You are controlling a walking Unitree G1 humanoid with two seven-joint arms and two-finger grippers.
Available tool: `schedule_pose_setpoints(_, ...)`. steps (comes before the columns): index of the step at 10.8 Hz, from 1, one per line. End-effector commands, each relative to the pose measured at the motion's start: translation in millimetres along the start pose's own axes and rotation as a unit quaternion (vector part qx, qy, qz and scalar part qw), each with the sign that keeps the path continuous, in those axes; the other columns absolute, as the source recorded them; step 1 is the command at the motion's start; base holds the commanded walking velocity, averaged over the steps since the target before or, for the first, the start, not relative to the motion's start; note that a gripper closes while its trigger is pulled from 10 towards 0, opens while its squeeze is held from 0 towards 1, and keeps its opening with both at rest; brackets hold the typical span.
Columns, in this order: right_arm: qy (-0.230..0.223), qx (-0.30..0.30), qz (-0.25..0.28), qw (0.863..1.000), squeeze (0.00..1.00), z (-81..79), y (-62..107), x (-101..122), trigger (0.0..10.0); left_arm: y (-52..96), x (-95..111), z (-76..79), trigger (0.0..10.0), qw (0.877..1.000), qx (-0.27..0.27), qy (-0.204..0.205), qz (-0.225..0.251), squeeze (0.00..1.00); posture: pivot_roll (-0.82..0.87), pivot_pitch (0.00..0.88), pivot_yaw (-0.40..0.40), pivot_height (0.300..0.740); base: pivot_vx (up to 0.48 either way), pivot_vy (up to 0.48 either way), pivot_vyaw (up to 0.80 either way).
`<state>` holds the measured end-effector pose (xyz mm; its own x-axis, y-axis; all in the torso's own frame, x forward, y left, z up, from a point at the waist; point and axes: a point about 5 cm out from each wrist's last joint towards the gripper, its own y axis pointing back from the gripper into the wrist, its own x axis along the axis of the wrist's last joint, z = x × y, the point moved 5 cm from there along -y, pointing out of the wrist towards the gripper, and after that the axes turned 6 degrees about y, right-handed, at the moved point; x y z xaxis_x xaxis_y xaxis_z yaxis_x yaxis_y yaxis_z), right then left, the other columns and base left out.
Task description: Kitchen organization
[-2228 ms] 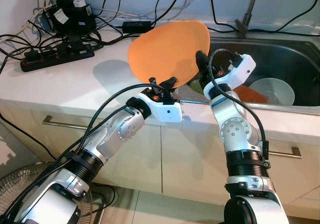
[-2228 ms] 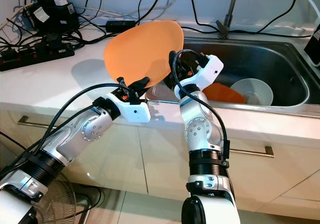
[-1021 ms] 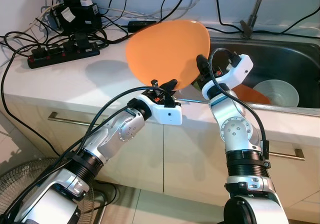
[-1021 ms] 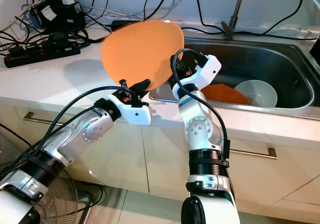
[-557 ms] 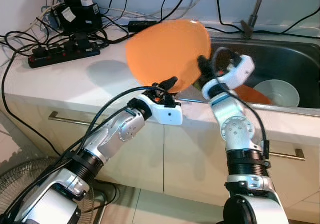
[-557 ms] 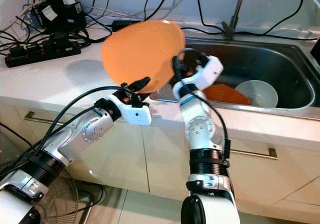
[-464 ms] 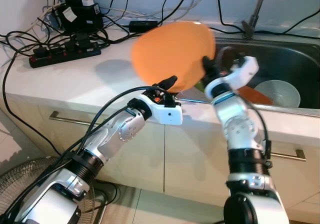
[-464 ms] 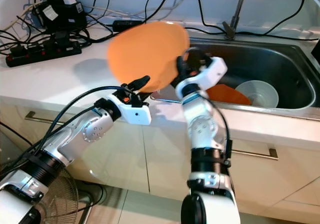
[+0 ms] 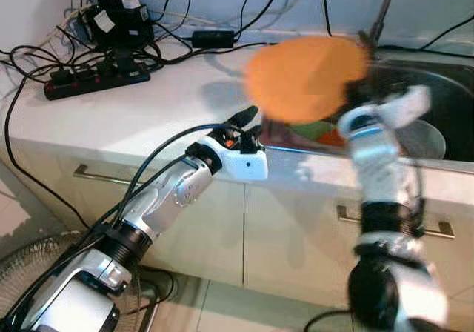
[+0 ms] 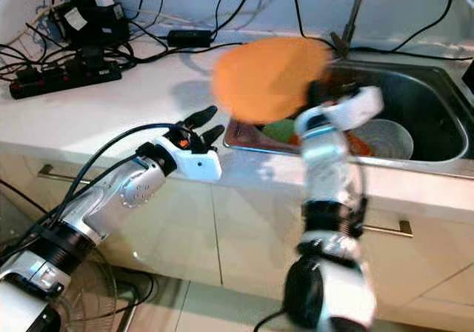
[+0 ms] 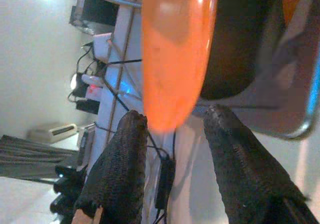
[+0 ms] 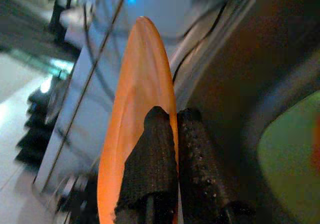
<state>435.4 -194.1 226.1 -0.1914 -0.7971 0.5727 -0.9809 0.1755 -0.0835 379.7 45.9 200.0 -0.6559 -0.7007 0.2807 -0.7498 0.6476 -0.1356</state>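
Left pincer [image 9: 246, 121] now spread, released (blurred) plate [image 9: 307, 78], right pincer [image 12: 167, 134] clamping it.

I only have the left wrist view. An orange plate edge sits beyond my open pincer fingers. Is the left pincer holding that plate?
Observer: No. In the head views the left pincer is open over the counter edge, apart from the orange plate.
Operator: Then what is carrying it?
Observer: The right pincer. Its wrist view shows both fingers shut on the plate's rim.
Operator: Where is the plate relative to the sink?
Observer: It is held up above the sink's near left corner; the picture is blurred there.
Operator: Anything already in the basin?
Observer: A pale bowl, plus something green and something orange beside it.
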Motion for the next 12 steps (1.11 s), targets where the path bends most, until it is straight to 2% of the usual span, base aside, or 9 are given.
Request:
schedule_pose_setpoints(1, -0.011, 0.004, 0.042, 0.999, 0.00, -8.7, -5.8, 24, 0.0, 2.8, -2, -6.1, 10.0, 1.000, 0.011, 0.012, -0.007, 0.00, 0.17, 0.023, 0.021, 0.740, 0.000, 0.000, 0.00)
schedule_pose_setpoints(3, 0.010, -0.032, 0.080, 0.996, 0.00, 3.3, -11.3, 43, 0.1, 7.4, -3, -0.1, 10.0, 0.999, 0.011, 0.044, -0.017, 0.00, 0.18, 0.025, 0.021, 0.740, 0.000, 0.000, 0.00)
schedule_pose_setpoints(4, 0.029, -0.038, 0.087, 0.995, 0.00, 5.3, -11.9, 46, 3.6, 7.9, -2, 0.9, 10.0, 0.998, 0.011, 0.052, -0.018, 0.00, 0.18, 0.027, 0.022, 0.740, 0.000, 0.000, 0.00)
schedule_pose_setpoints(5, 0.114, -0.042, 0.102, 0.987, 0.00, 4.0, -14.5, 49, 10.0, 8.0, 0, 2.0, 10.0, 0.992, 0.016, 0.119, -0.027, 0.00, 0.19, 0.031, 0.021, 0.740, 0.000, 0.000, 0.00)
schedule_pose_setpoints(6, 0.137, -0.038, 0.108, 0.984, 0.00, 1.5, -14.9, 49, 10.0, 7.8, 1, 3.7, 10.0, 0.989, 0.015, 0.147, -0.032, 0.00, 0.19, 0.031, 0.020, 0.740, 0.000, 0.000, 0.00)
schedule_pose_setpoints(8, 0.202, -0.032, 0.115, 0.972, 0.00, -2.8, -16.9, 42, 10.0, 4.5, 15, 3.8, 10.0, 0.958, 0.023, 0.284, -0.028, 0.00, 0.21, 0.036, 0.017, 0.740, 0.000, 0.000, 0.00)
schedule_pose_setpoints(9, 0.210, -0.033, 0.111, 0.971, 0.00, -2.1, -17.4, 38, 10.0, 4.1, 20, 6.8, 10.0, 0.954, 0.015, 0.300, -0.024, 0.00, 0.21, 0.036, 0.015, 0.740, 0.000, 0.000, 0.00)
schedule_pose_setpoints(11, 0.243, -0.024, 0.105, 0.964, 0.00, -3.4, -17.8, 28, 10.0, 5.4, 33, 15.4, 10.0, 0.927, -0.006, 0.375, -0.018, 0.00, 0.22, 0.042, 0.014, 0.740, 0.000, 0.000, 0.00)
schedule_pose_setpoints(12, 0.260, -0.018, 0.100, 0.960, 0.00, -3.6, -18.0, 22, 10.0, 7.9, 30, 13.5, 10.0, 0.903, 0.010, 0.428, -0.028, 0.00, 0.22, 0.047, 0.014, 0.740, 0.000, 0.000, 0.00)
